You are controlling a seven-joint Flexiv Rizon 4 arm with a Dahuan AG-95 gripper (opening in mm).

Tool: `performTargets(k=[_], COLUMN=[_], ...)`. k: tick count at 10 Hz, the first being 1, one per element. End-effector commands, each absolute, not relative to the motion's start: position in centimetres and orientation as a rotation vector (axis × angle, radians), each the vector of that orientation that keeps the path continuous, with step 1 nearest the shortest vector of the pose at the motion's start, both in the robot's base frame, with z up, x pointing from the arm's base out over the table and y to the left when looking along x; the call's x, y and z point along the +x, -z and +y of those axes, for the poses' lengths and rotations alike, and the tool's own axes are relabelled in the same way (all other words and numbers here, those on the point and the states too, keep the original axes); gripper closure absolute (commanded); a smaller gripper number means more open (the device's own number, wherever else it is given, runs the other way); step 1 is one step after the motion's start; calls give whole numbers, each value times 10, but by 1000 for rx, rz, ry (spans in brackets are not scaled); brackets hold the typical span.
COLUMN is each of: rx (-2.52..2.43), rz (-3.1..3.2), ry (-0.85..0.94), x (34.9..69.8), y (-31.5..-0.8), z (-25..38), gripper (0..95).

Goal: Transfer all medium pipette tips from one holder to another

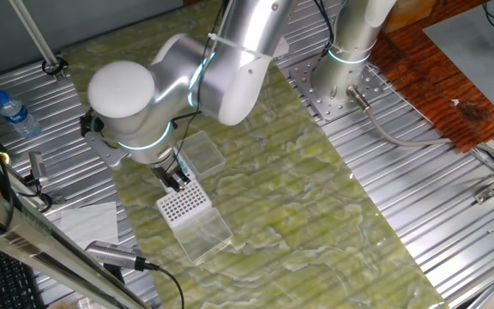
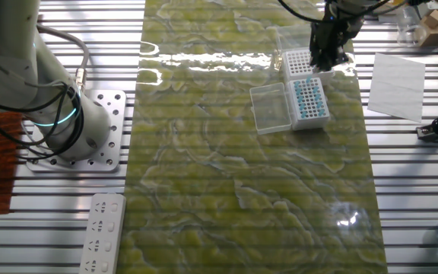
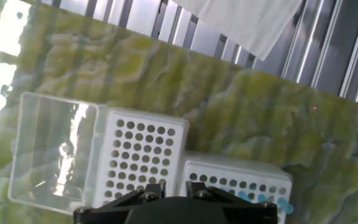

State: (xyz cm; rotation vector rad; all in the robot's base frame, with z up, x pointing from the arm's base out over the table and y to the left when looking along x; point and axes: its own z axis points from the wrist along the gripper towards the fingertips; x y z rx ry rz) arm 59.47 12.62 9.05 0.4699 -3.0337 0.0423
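The medium pipette tips (image 2: 307, 99) show as rows of blue dots in a white holder (image 2: 319, 116). In the hand view only a few blue tips (image 3: 272, 202) show, at the bottom right. Beside it stands a second white holder (image 2: 295, 62) whose holes look empty; it is also clear in the hand view (image 3: 143, 155) and in the first fixed view (image 1: 183, 202). My gripper (image 2: 328, 55) hangs just above the edge where the two holders meet. Its fingers (image 3: 146, 190) leave a narrow gap in which I see no tip. In the first fixed view the gripper (image 1: 176, 178) hides the tip-filled holder.
A clear lid (image 2: 271, 108) lies open beside the tip-filled holder, and another clear lid (image 3: 51, 152) beside the empty one. White paper (image 2: 398, 84) lies on the ribbed metal past the green mat. A water bottle (image 1: 15, 113) and a power strip (image 2: 101, 232) sit off the mat.
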Motion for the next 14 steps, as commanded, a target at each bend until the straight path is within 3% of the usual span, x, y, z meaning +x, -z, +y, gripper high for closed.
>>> performTargets(k=[1,2,3,14], rx=[472,477,482,520], rz=[-3041,-3045,-3047,-3046], ry=[-43,-42,-39,-26], x=[593,594,594,588], y=[-88,-86,-86,-83], z=[124,122,120,115], gripper=[950,950,760,760])
